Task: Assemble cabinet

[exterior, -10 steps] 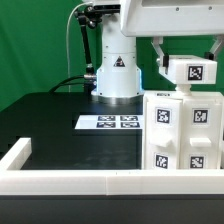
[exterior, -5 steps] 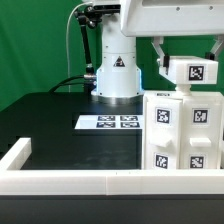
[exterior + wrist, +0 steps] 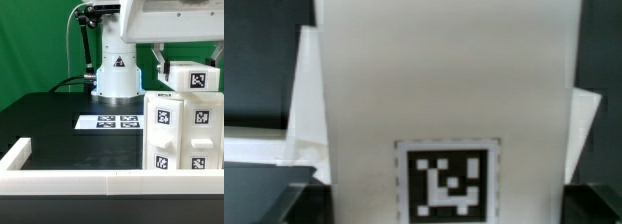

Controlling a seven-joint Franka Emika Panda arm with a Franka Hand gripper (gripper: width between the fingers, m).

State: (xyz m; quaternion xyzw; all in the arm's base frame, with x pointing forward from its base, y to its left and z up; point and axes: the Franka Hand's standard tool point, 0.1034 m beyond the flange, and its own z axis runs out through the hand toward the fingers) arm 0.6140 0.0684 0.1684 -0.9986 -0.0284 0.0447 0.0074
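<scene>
The cabinet's large white box body (image 3: 185, 135) stands at the exterior view's right, with several square tags on its front. Just above its top edge hangs a small white tagged block (image 3: 198, 78), a cabinet part. My gripper (image 3: 188, 62) is shut on this block from above. Two dark fingers show at the block's sides. In the wrist view the block (image 3: 438, 90) fills the space between the jaws, with its tag (image 3: 450, 185) facing the camera. My gripper (image 3: 441, 208) grips its two sides, and what lies under the block is hidden.
The marker board (image 3: 118, 122) lies flat on the black table in front of the robot's base (image 3: 117, 72). A long white rail (image 3: 70, 182) runs along the front edge, and a short one (image 3: 14, 152) stands at the left corner.
The held block has shifted slightly down, closer to the cabinet body's top. The grip on it is unchanged.
</scene>
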